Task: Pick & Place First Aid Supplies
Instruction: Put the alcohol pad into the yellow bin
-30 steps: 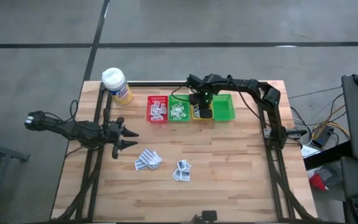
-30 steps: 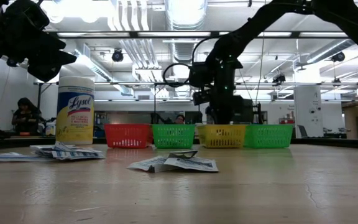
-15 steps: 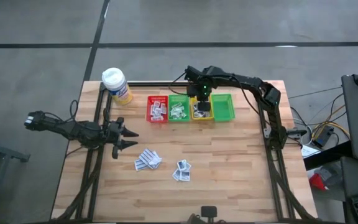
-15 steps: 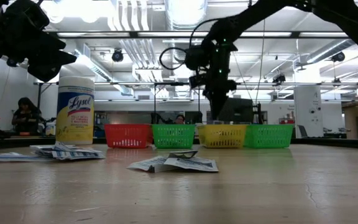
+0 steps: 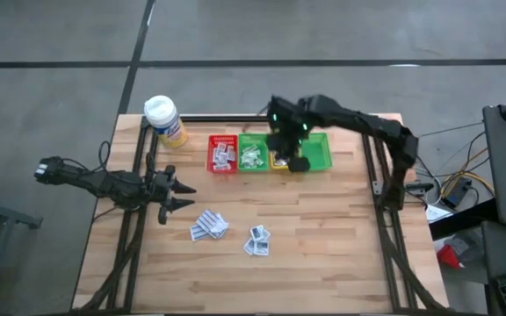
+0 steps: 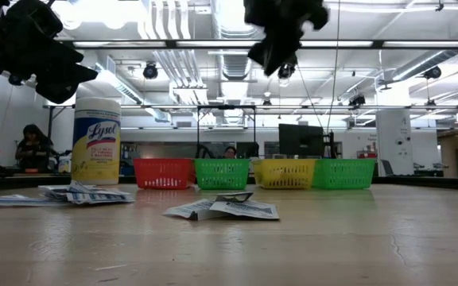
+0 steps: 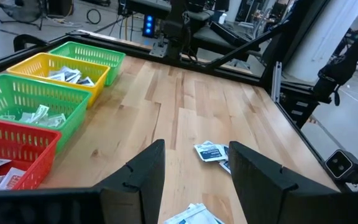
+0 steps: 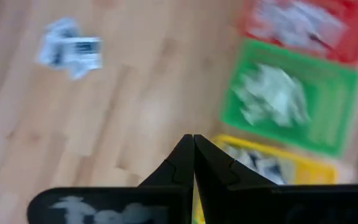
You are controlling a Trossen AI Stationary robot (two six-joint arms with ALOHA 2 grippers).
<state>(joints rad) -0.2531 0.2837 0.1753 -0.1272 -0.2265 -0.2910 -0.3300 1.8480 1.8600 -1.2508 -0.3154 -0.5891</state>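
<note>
My right gripper [image 5: 296,162] hangs high over the row of plastic mesh bins, above the yellow bin [image 5: 281,156], its two dark fingers [image 8: 193,163] pressed together on nothing. My left gripper [image 5: 181,194] waits well away from the yellow bin, off toward the white-capped yellow wipes canister [image 6: 95,141] printed "Lysol", its fingers [image 7: 143,178] spread apart and empty. White first aid sachets [image 5: 209,226] with grey print lie in a loose heap on the wooden table [image 5: 341,237], just beside my left gripper. A smaller heap [image 5: 257,240] lies nearer the yellow bin. More sachets fill the red bin [image 5: 222,154], the green bin [image 5: 253,154] and the yellow one.
</note>
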